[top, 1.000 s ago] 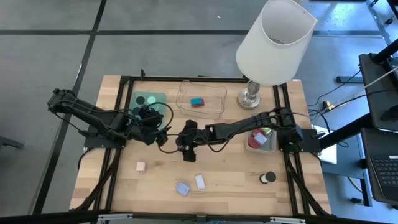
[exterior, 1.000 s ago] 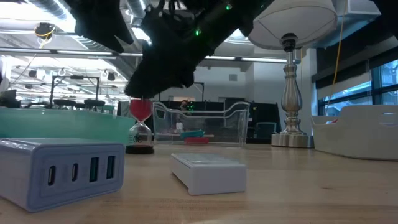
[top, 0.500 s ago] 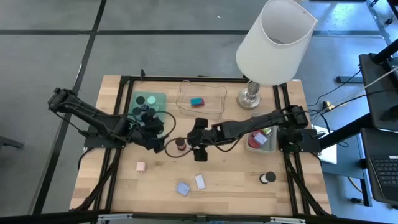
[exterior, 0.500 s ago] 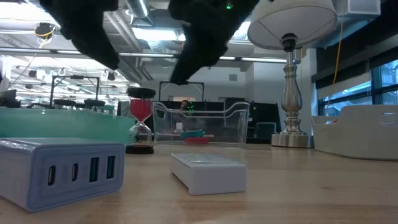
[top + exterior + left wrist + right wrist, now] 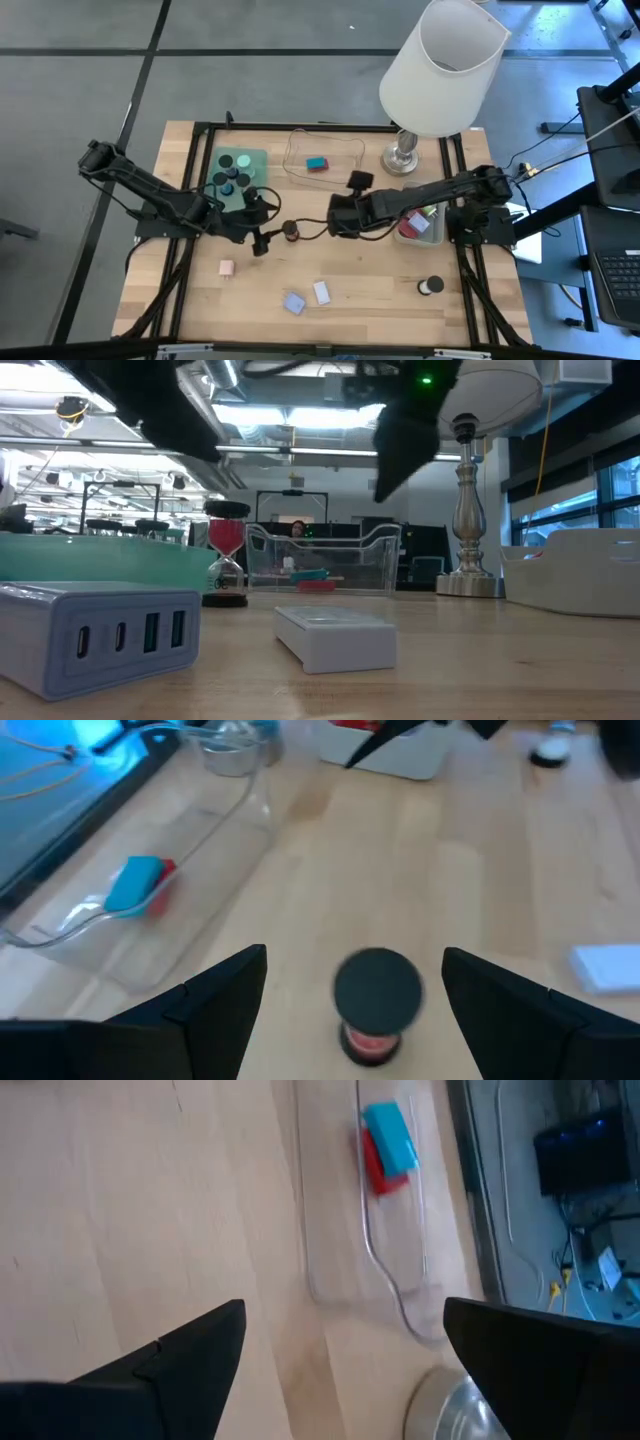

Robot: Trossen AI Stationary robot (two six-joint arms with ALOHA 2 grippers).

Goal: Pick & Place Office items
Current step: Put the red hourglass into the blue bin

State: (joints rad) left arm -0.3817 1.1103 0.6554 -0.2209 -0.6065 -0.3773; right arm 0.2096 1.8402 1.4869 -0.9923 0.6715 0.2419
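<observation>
A small sand timer [image 5: 291, 232] with black end caps and a red middle stands upright on the wooden table. It also shows in the low view [image 5: 226, 560]. My left gripper [image 5: 268, 235] is open just left of it. In the left wrist view its fingers [image 5: 215, 995] stand on either side of the timer [image 5: 378, 1000], apart from it. My right gripper [image 5: 333, 222] is open and empty, raised to the timer's right. A pink block [image 5: 226, 267], a light-blue charger block [image 5: 294, 303], a white block [image 5: 321, 292] and a black disc [image 5: 431, 286] lie near the front.
A green tray [image 5: 255, 157] with several black discs stands at the back left. A clear tray [image 5: 350, 150] holds a teal and a red block [image 5: 385, 1145]. A grey tray [image 5: 400, 232] with pieces is at the right. A white lamp [image 5: 440, 70] stands at the back right.
My right gripper has drawn away from the sand timer toward the table's right edge and gone up, leaving the timer standing in place. My left gripper has come a little toward the timer, so that its open fingers now flank it.
</observation>
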